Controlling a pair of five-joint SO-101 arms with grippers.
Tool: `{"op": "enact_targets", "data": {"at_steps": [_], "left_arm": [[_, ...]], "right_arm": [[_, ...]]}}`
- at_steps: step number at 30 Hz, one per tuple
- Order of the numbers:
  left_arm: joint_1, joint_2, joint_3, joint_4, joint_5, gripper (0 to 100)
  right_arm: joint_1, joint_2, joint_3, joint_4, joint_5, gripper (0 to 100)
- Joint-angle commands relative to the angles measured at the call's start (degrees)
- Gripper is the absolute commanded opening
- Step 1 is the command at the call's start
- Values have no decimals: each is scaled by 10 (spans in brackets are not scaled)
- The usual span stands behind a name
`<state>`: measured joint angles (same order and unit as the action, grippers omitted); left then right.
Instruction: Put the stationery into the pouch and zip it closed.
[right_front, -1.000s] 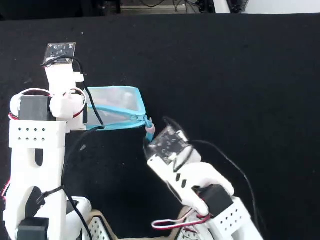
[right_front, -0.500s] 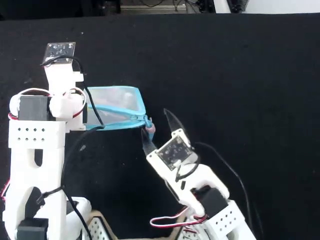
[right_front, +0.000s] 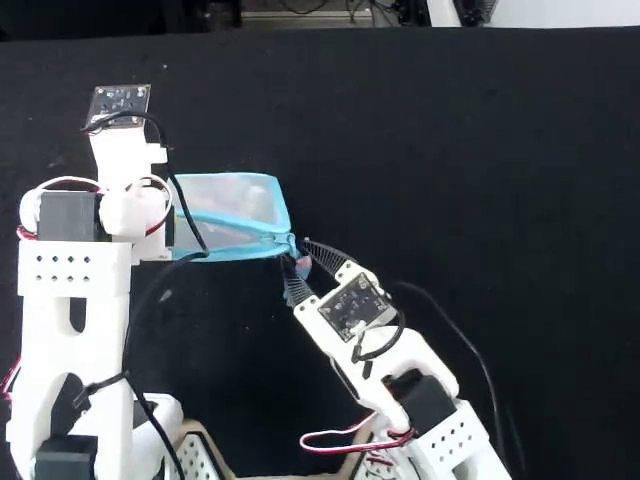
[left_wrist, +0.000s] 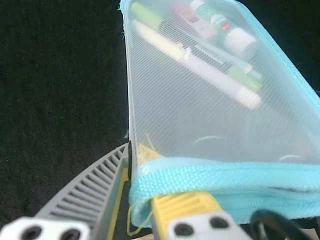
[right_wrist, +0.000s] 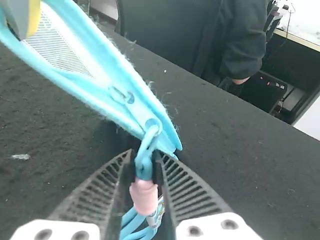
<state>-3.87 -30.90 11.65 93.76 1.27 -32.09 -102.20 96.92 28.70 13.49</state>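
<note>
The light-blue mesh pouch (right_front: 232, 203) is held up above the black table beside the left arm. Through its mesh I see several pens and markers (left_wrist: 200, 60) and a white-capped stick (left_wrist: 239, 40) inside. My left gripper (left_wrist: 131, 150) is shut on the pouch's end next to the zipper tape, with a grey ribbed finger (left_wrist: 90, 187) on one side. My right gripper (right_wrist: 144, 175) is shut on the zipper pull (right_wrist: 145, 167), a blue cord with a pink bead, at the pouch's other end. In the high view this gripper (right_front: 300, 262) sits at the pouch's near right corner.
Black cloth (right_front: 480, 150) covers the whole table, with open room to the right and behind the pouch. The left arm's white body (right_front: 75, 270) and its cables stand close to the pouch's left. The table's far edge (right_front: 400, 28) runs along the back.
Half a second ago the right gripper stood wide open with its fingers either side of the zipper pull. It has since moved forward and shut on the pull. Pouch and left arm stayed put.
</note>
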Motion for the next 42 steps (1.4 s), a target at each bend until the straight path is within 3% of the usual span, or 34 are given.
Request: {"op": "enact_targets", "data": {"at_steps": [1, 4, 9, 18, 27, 37, 42], "left_arm": [[0, -16, -16, -4, -4, 33], [0, -16, -16, -4, -4, 33], [0, -16, -16, -4, -4, 33], [2, -16, -16, -4, -4, 33], [1, -16, -16, -4, -4, 33], [0, -16, -16, -4, -4, 33], [1, -16, -16, -4, -4, 33]], "right_arm": [[40, -11, -51, 25, 1, 11], [51, -12, -80, 59, -4, 11], [-1, -12, -124, 103, 1, 11], [-22, -6, -203, 107, 2, 11], [-113, -6, -153, 105, -3, 11], [-63, -10, -116, 99, -4, 99], [-63, -8, -72, 31, -4, 98]]}}
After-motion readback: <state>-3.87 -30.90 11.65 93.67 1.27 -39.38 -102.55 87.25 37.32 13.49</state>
